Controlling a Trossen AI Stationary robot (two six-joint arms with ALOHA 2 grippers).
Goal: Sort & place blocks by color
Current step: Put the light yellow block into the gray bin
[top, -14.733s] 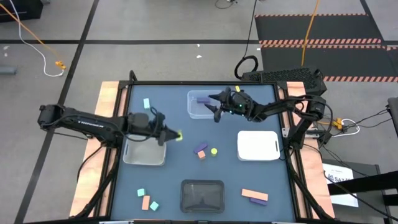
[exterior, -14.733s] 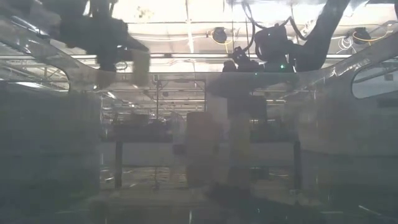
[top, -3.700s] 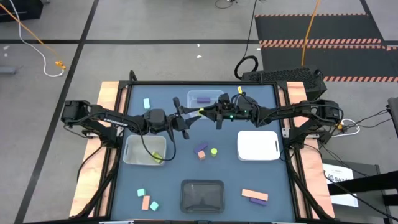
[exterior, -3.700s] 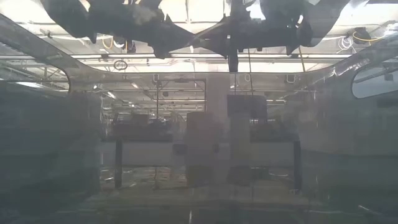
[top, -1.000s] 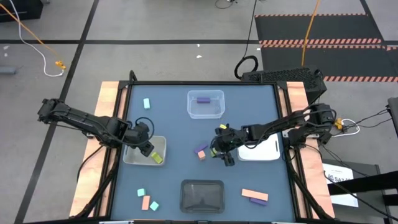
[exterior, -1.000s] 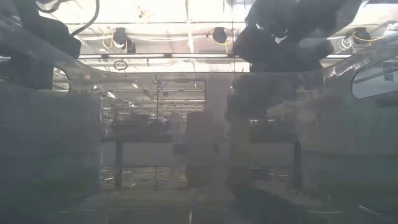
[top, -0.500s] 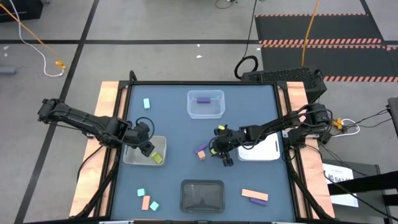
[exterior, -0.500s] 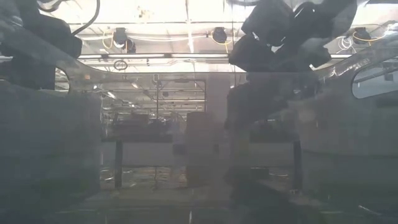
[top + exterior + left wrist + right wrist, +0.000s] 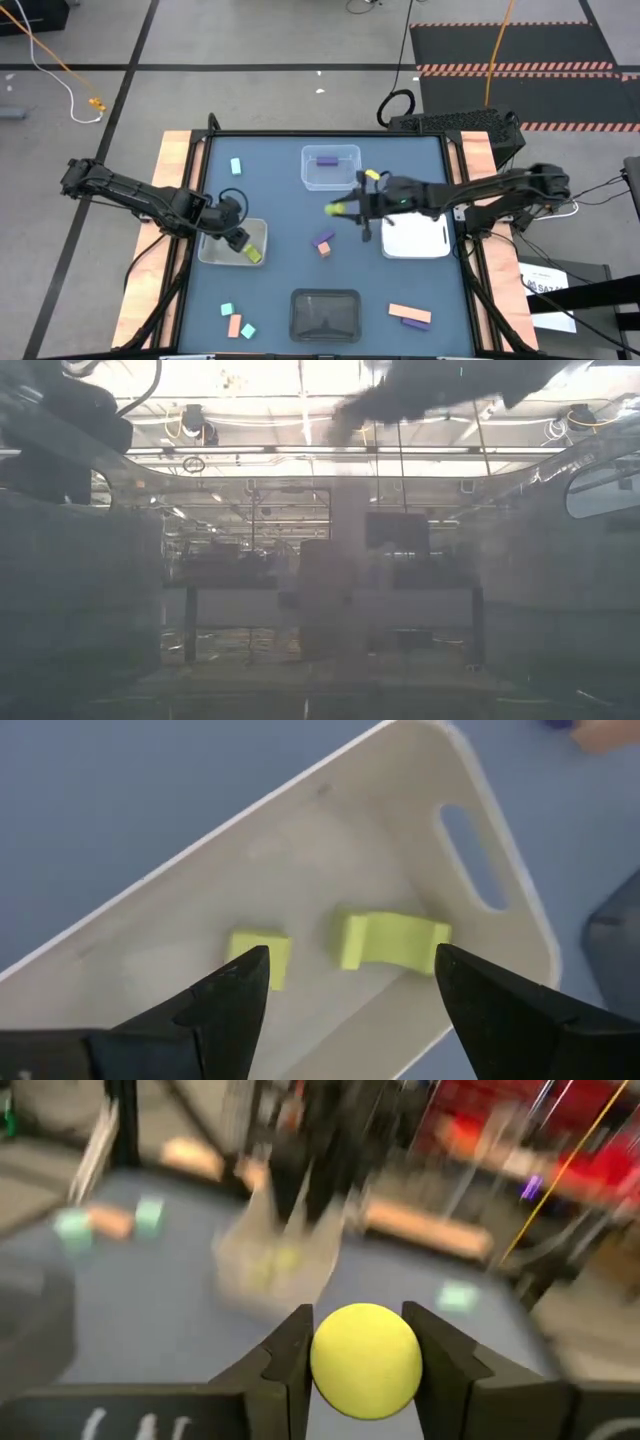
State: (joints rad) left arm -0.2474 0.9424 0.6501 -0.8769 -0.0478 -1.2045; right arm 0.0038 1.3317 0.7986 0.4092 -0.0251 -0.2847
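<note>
Yellow-green round wooden block point(image 9: 366, 1359) sat pinched in the right gripper point(image 9: 345, 209) above mid-surface; carrying seemed underway, next toward the left translucent tray point(image 9: 213, 250), where the left gripper point(image 9: 345, 982) hovered spread.

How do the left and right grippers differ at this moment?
The left gripper hangs open and empty over the translucent tray; the right gripper is shut on a yellow-green ball, raised mid-table. Both have dark fingers.
</note>
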